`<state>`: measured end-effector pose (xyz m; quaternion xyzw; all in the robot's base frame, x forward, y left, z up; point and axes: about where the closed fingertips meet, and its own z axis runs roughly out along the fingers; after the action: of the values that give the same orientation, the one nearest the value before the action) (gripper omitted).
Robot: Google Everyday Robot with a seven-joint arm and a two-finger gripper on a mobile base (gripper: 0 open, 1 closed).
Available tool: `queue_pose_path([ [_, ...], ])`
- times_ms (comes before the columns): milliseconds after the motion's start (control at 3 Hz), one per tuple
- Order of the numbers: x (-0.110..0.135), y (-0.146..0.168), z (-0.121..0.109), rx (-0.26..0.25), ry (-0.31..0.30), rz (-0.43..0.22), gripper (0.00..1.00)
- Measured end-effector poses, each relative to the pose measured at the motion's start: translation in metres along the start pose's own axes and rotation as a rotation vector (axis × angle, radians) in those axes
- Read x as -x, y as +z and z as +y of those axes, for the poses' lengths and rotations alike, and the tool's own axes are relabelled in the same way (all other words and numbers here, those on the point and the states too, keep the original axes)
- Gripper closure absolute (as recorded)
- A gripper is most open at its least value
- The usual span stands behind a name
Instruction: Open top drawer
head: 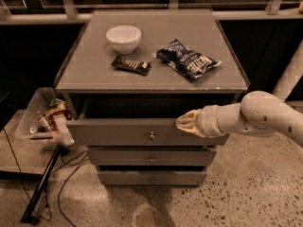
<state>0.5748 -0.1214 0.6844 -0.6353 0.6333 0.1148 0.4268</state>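
Waste bin at 9 o'clock of top drawer, just beside its left corner. Drawer partly out. Gripper at the front's upper edge, 2 o'clock of knob; whether it grips: cannot tell. Risks: off-centre pull skews and binds the drawer; gripper slips off the edge.

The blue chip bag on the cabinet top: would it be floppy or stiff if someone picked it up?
Probably floppy and light: the chip bag looks crumpled and lies slack on the cabinet top. Its shiny film may be slippery. The gripper is not near it; it is at the front edge of the top drawer.
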Motion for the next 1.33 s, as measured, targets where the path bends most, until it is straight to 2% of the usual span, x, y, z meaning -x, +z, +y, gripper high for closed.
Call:
queue_pose_path([
  [333, 0.0001, 0.0002, 0.0, 0.0, 0.0, 0.0, 0.82],
  [1333, 0.0002, 0.0003, 0.0001, 0.001, 0.0, 0.0, 0.12],
])
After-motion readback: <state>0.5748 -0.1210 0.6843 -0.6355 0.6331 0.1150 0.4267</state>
